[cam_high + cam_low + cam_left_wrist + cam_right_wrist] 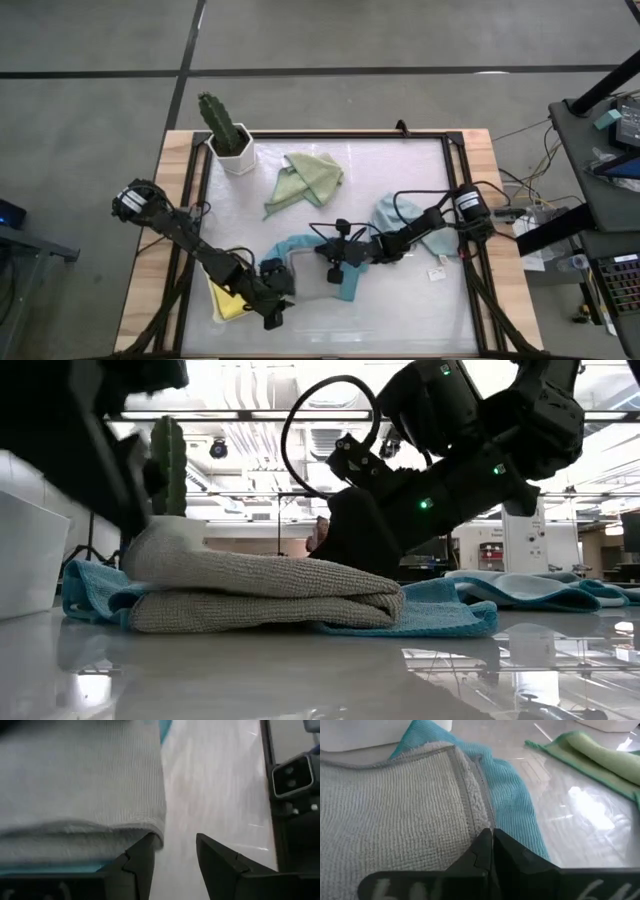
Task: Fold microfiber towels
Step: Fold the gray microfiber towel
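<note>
- The table [420, 310], a glossy white top in a wooden frame, carries both dark arms and the cloths.
- The grey towel [312, 272] lies folded at the table's front centre, resting on the teal towel [290, 245], whose edge shows around it; the low view shows the grey one doubled over in a thick layer.
- The sage green towel [308, 178] lies loosely crumpled near the back, just beside the cactus pot.
- The pale blue towel [395, 215] sits bunched toward the right side, partly under the right arm.
- The yellow towel [228, 300] lies at the front left, mostly covered by the left arm.
- A cactus [222, 122] stands upright in a white pot [237, 155] at the back left corner.
- The left gripper [172, 857] sits low at the grey towel's near corner, its fingers apart, one tip touching the cloth's edge.
- The right gripper [492, 847] rests over the grey towel's hem, its fingers pressed together with nothing between them.
</note>
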Controlling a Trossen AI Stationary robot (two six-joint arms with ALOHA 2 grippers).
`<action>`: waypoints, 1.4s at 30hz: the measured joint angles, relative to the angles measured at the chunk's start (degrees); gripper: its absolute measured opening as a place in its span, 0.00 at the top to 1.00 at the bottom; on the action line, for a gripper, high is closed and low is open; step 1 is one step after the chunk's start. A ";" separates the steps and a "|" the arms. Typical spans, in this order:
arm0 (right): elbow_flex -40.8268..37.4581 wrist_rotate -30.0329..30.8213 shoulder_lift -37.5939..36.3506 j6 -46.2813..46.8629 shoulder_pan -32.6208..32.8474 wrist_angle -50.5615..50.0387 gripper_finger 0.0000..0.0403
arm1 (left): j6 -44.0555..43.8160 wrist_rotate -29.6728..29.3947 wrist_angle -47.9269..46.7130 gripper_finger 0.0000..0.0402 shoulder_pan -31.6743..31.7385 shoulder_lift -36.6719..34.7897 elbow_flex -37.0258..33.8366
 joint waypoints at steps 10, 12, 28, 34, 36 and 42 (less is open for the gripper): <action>-0.02 0.01 -2.77 -0.79 0.10 -0.06 0.98 | 5.53 -12.20 0.34 0.68 0.42 1.52 0.03; -0.04 0.02 -3.57 -0.79 0.10 -0.58 0.98 | 4.70 -11.37 0.69 0.68 0.39 2.79 0.01; -0.28 -0.50 -3.59 0.23 0.25 -3.43 0.98 | 1.01 -2.18 -0.04 0.68 0.39 4.02 -0.09; 0.88 -5.10 -4.33 -1.23 0.18 -3.25 0.97 | 1.00 -2.17 -0.04 0.68 0.39 4.04 -0.10; 2.80 -10.07 -4.49 -0.97 -0.15 -3.35 0.95 | 1.00 -2.17 -0.01 0.68 0.39 4.24 -0.12; 11.64 -14.10 -2.74 -3.39 -1.39 -13.93 0.80 | 1.02 -2.17 -0.02 0.68 0.26 4.28 -0.28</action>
